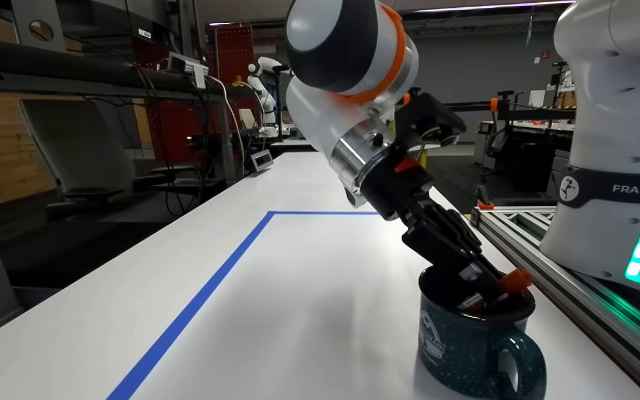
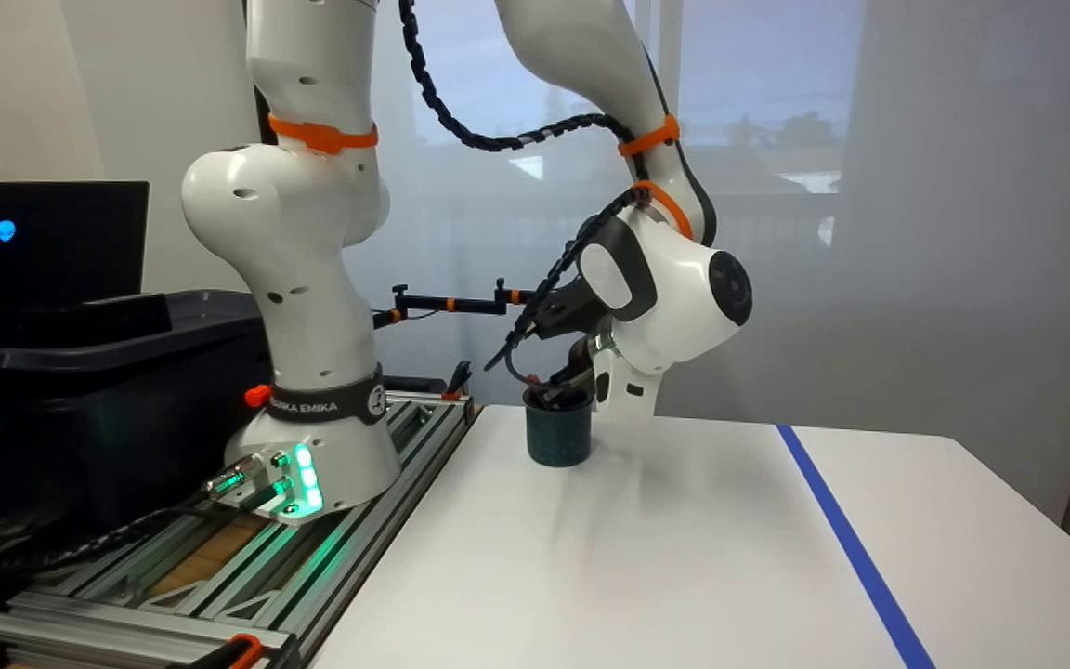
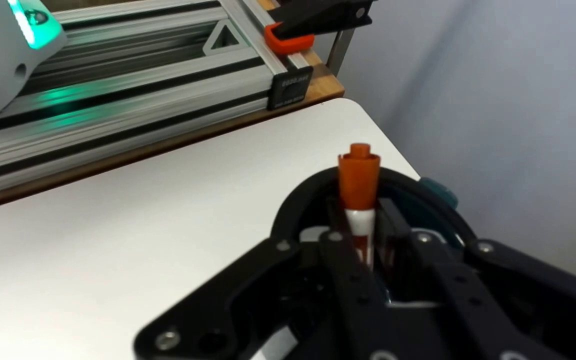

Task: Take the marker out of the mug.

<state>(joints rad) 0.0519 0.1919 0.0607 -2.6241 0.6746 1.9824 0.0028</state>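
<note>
The marker (image 3: 359, 182) has an orange-red cap, a whitish band and a red body. It leans inside the mug (image 1: 464, 344), with its cap above the rim; the cap also shows in an exterior view (image 1: 516, 281). The mug is dark, speckled and upright on the table, with a pale emblem and a loop handle. It shows in an exterior view (image 2: 559, 437) and the wrist view (image 3: 293, 210). My gripper (image 3: 361, 214) reaches into the mug's mouth at a slant. Its fingers close on both sides of the marker near the white band. The marker's lower end is hidden.
The white table (image 1: 309, 289) has blue tape lines (image 1: 198, 300). An aluminium frame (image 3: 168, 90) carrying the robot base runs along one table edge, near the mug. A black clamp with an orange part (image 3: 290, 42) sits at the frame's corner.
</note>
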